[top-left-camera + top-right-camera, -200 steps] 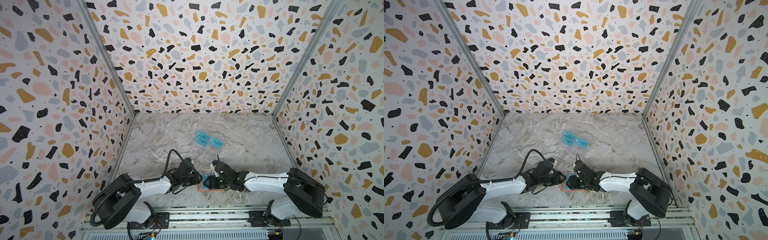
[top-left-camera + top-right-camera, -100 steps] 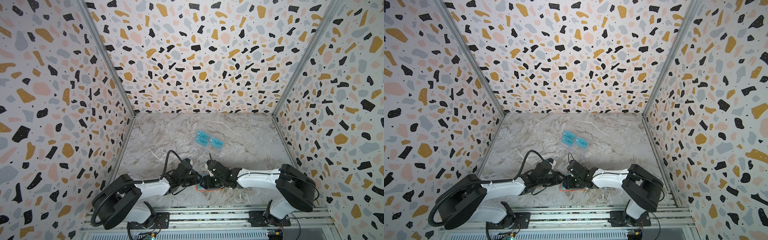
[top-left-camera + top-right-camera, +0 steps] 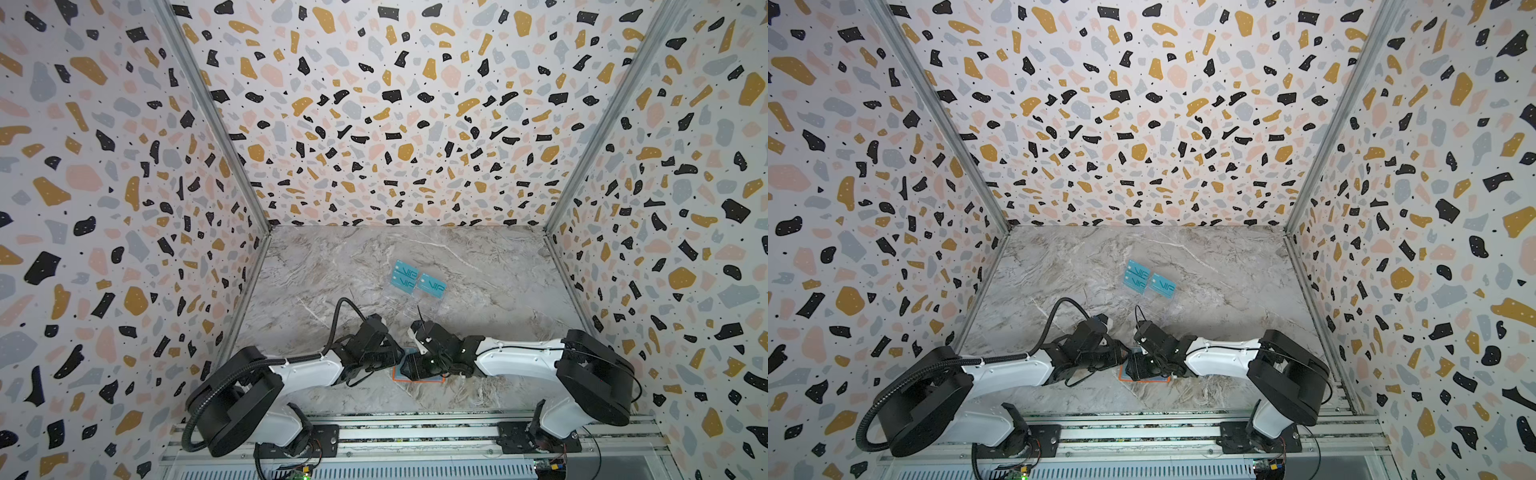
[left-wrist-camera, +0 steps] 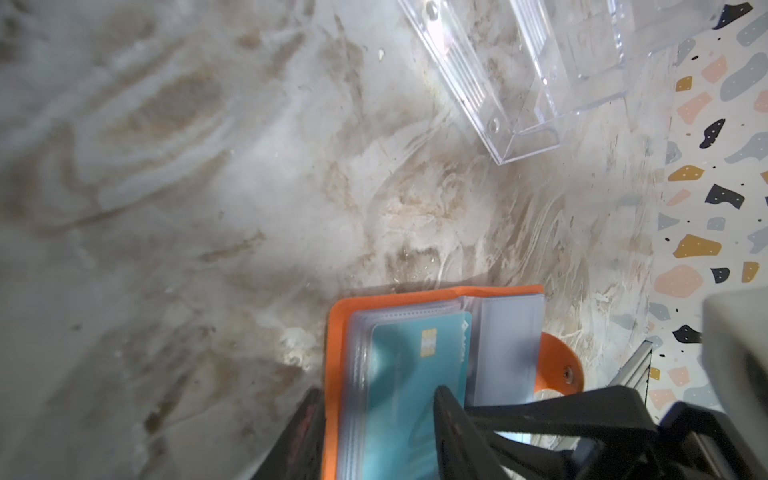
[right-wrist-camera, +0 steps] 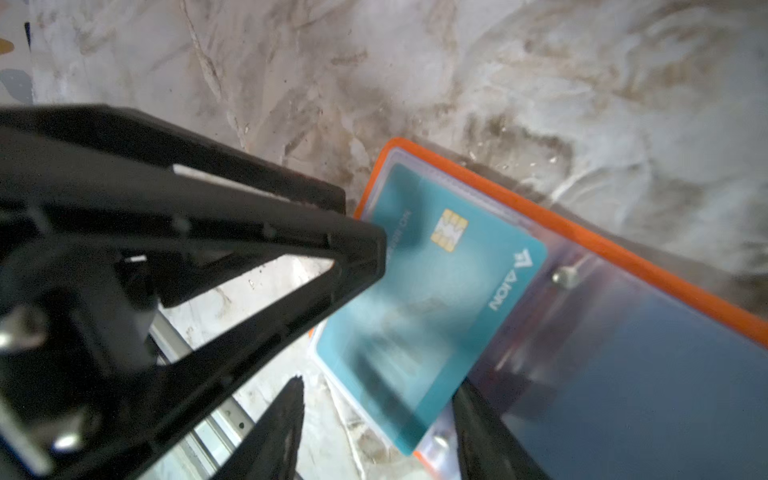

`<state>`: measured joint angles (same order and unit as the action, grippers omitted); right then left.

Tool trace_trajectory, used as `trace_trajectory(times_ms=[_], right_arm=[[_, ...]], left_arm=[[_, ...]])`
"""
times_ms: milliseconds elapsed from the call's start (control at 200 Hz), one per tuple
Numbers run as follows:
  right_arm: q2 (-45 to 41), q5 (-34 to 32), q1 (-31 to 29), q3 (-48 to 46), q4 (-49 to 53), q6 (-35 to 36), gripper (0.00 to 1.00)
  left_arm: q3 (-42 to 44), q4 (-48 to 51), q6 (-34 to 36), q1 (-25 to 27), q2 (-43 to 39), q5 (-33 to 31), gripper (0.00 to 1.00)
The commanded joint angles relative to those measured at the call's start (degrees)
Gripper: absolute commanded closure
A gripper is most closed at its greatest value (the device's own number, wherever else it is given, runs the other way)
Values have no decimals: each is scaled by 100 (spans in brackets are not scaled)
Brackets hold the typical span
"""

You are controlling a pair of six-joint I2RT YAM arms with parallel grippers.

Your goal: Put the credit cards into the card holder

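Observation:
The orange card holder (image 3: 434, 379) (image 3: 1144, 379) lies open near the table's front edge, mostly hidden under both grippers. A teal credit card (image 5: 440, 299) (image 4: 411, 374) with a gold chip sits in a clear sleeve on the holder's left half (image 4: 332, 353). My left gripper (image 4: 378, 390) (image 3: 392, 360) is open: one finger stands outside the orange edge, the other rests on the sleeved card. My right gripper (image 5: 376, 386) (image 3: 417, 365) is open around the card's near corner and grips nothing. More teal "VIP" credit cards (image 3: 405, 277) (image 3: 1163, 284) stand further back.
The VIP cards stand in a transparent acrylic rack (image 3: 411, 299) (image 4: 540, 83) just behind the grippers at mid-table. The holder's snap tab (image 4: 561, 370) sticks out on its right side. Terrazzo walls (image 3: 199, 249) close in three sides, and a metal rail (image 3: 415, 428) runs along the front.
My right gripper has slid a little to the left over the card holder and its jaws have widened off the teal card. The left arm has hardly moved.

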<state>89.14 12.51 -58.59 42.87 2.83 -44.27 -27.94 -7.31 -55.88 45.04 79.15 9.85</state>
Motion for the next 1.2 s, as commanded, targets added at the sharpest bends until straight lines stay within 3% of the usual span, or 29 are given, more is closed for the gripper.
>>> trace_trajectory(times_ms=[0, 466, 846, 1071, 1191], right_arm=[[-230, 45, 185, -22, 447, 404, 40], [-1114, -132, 455, -201, 332, 696, 39], [-1349, -201, 593, -633, -116, 643, 62], [-1018, 156, 683, -789, -280, 674, 75], [-944, 234, 687, -1003, -379, 689, 76]], left_arm=[[-287, 593, 250, 1, -202, -412, 53], [-814, 1562, 481, -66, -399, -545, 46], [-876, 1598, 875, -78, -290, -164, 42], [-605, 1082, 594, -76, -158, 306, 38], [-494, 938, 391, -73, -79, 534, 37]])
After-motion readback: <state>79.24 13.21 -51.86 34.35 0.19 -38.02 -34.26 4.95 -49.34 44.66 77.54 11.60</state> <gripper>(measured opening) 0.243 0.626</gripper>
